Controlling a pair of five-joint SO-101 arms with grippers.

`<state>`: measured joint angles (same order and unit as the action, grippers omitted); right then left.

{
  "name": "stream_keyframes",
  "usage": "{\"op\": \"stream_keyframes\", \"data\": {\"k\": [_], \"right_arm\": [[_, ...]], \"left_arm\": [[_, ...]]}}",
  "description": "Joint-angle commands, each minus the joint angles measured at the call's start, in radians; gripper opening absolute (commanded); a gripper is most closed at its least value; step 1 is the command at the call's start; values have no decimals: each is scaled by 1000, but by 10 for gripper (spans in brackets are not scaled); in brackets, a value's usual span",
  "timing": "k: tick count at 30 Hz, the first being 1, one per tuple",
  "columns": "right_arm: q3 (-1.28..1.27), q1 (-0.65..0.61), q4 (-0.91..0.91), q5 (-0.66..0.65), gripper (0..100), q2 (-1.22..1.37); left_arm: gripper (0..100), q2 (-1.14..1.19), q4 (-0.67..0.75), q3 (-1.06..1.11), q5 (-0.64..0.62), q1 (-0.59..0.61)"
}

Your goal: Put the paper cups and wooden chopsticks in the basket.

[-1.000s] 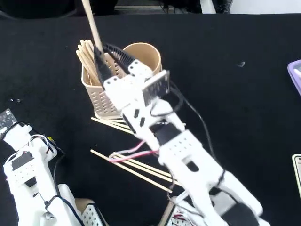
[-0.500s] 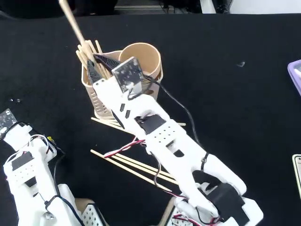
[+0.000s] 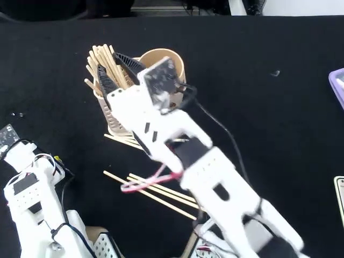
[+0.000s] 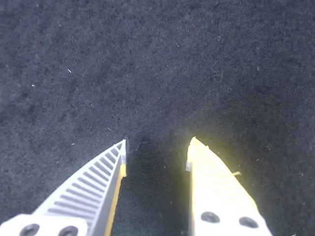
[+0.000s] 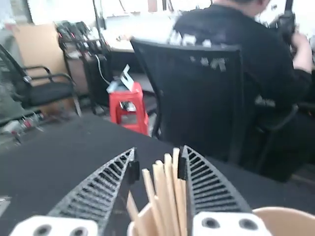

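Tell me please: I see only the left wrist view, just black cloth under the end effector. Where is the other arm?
Observer: The right end effector is above the basket, its jaws apart on either side of the upright chopsticks.
Operator: Is a paper cup in the basket?
Observer: Yes, one paper cup stands in it, beside the chopsticks.
Operator: Do any chopsticks lie outside?
Observer: Yes, several loose chopsticks lie on the table, between the basket and the arm bases.
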<state>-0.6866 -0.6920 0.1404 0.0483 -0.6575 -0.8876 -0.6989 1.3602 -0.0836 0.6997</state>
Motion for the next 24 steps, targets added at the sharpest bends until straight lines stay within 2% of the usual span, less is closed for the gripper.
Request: {"op": "stream_keyframes", "data": {"k": [1,8,12,15,19,24], "right_arm": [[65,-49,164,5,133,-199],[-58,-58,825,-3,137,-489],[-246,32,1048,-181,137,-595],[-418,196,1033,-341,138,-661],[-638,396,868,-434,138,-723],[-820,450,736,-575,139,-727]], "left_arm": [[205,-14,14,-21,6,-10],[205,-14,14,-21,6,-10],[205,-14,14,-21,6,-10],[205,-14,14,-21,6,-10],[205,-14,14,-21,6,-10],[205,-14,14,-21,6,-10]]}}
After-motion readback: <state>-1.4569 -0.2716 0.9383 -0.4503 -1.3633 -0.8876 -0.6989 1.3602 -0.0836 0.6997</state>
